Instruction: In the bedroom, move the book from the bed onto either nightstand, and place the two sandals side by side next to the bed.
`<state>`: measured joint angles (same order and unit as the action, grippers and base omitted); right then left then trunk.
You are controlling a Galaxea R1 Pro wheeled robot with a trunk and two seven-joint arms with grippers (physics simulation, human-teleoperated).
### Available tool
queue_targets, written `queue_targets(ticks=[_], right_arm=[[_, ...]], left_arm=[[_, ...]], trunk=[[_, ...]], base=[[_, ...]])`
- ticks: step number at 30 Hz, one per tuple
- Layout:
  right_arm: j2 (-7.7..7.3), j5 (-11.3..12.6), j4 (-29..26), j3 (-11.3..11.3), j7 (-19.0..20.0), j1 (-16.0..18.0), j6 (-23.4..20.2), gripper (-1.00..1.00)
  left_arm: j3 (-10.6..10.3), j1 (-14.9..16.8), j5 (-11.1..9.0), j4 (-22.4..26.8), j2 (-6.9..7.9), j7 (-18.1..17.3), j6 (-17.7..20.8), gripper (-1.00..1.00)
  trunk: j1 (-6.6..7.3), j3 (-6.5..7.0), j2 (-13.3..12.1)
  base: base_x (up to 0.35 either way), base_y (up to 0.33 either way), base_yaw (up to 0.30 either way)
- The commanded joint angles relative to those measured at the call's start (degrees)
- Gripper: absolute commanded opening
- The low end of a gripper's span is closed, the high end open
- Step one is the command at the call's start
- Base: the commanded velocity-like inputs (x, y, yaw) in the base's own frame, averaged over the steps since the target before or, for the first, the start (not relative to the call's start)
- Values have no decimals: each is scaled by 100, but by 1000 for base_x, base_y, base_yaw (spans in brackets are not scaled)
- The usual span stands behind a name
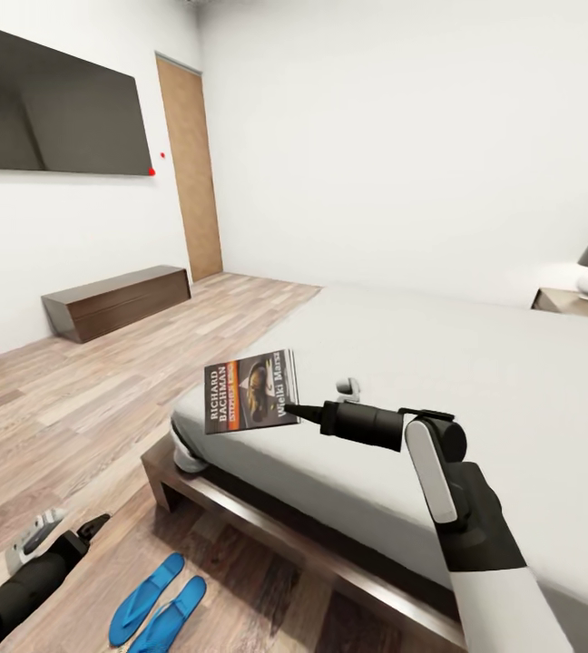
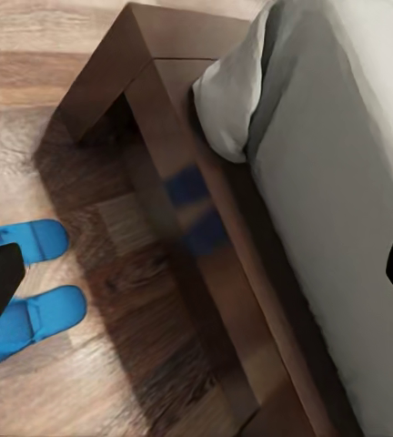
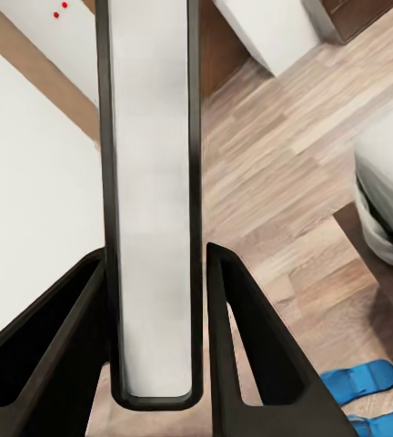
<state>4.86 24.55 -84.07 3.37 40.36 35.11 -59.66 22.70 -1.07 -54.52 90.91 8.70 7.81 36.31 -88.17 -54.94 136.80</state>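
1. Our left gripper hangs low over the floor beside the bed; its jaws stand open.
2. The two sandals lie side by side by the bed's foot corner; leave them.
3. Our right gripper clamps the book above that corner.
4. We should keep it level while carrying toward the nightstand beyond the bed.

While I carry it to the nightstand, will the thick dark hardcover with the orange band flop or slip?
The thick dark hardcover is pinched at one edge by the right gripper yet stands flat, so it is probably stiff and light. It may still pivot if swung.
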Motion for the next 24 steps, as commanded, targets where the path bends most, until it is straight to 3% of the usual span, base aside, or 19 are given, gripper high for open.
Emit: queue_targets(ticks=[1,12,17,24], right_arm=[[3,3,-2,14,34,5,-34,-100],[-9,-84,-14,128,40,5,-34,-100],[-11,-89,-14,135,41,5,-34,-100],[-11,-91,-14,137,36,4,-34,-100]], left_arm=[[1,-2,-58,5,-9,49,16,100],[-1,-7,-39,-18,-244,60,-11,100],[-15,-7,-37,-23,-300,76,-12,100],[-305,-7,-21,-28,-307,139,-24,100]], trunk=[[1,-4,2],[1,-4,2],[111,85,-198],[264,211,-479]], base=[[0,0,276],[0,0,276],[0,0,276],[0,0,276]])
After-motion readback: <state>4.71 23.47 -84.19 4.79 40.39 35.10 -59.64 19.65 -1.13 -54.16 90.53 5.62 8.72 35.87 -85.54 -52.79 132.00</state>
